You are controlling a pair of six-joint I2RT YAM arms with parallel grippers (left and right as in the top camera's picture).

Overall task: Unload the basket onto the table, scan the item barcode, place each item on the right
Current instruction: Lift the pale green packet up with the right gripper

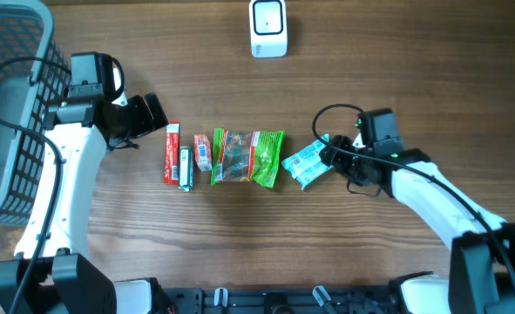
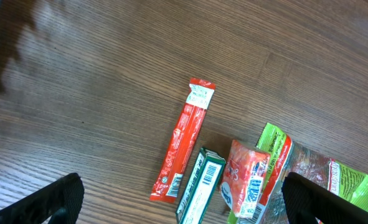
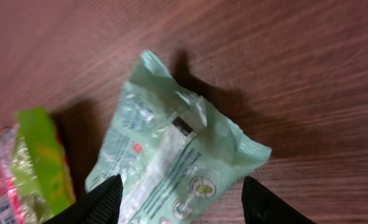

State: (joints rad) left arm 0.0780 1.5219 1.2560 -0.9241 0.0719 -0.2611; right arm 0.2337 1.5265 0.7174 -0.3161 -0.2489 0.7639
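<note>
Pickup seems under way: the right jaws stand half-open astride the pale green packet [image 3: 171, 155] on the table [image 1: 396, 78]; whether they pinch it, I cannot tell. Left jaws gape empty. Next, lift it toward the scanner [image 1: 267, 28].

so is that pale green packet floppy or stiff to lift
Probably floppy: the pale green packet is thin creased film, so it may sag. Likely light, since it looks puffed. The shiny wrap could slip in a pinch.
</note>
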